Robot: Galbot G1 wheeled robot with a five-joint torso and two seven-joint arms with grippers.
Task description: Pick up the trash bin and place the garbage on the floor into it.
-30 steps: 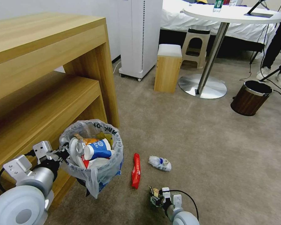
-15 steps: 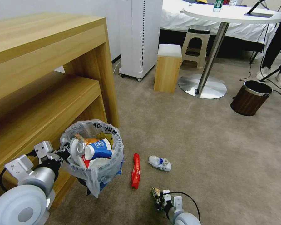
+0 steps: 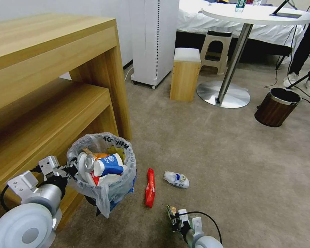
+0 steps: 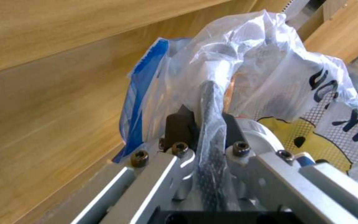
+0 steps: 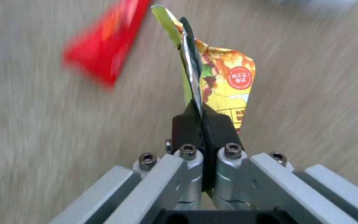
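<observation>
- left gripper (image 3: 71, 169) clamped on trash bin (image 3: 103, 172) rim, lower left, tight against wooden shelf (image 3: 51, 113)
- right gripper (image 3: 173, 216) pinching yellow wrapper (image 5: 224, 84), bottom centre
- red wrapper (image 3: 150, 187) beside bin; open floor (image 3: 230, 165) right

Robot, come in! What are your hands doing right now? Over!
Left gripper shut on trash bin rim. Right gripper shut on yellow wrapper. Red wrapper, crumpled wrapper on floor.

The left gripper (image 3: 71, 169) sits at the lower left of the head view, its arm reaching forward, fingers pinched tight; the right gripper (image 3: 173, 216) sits at the bottom centre, fingers clamped together.
</observation>
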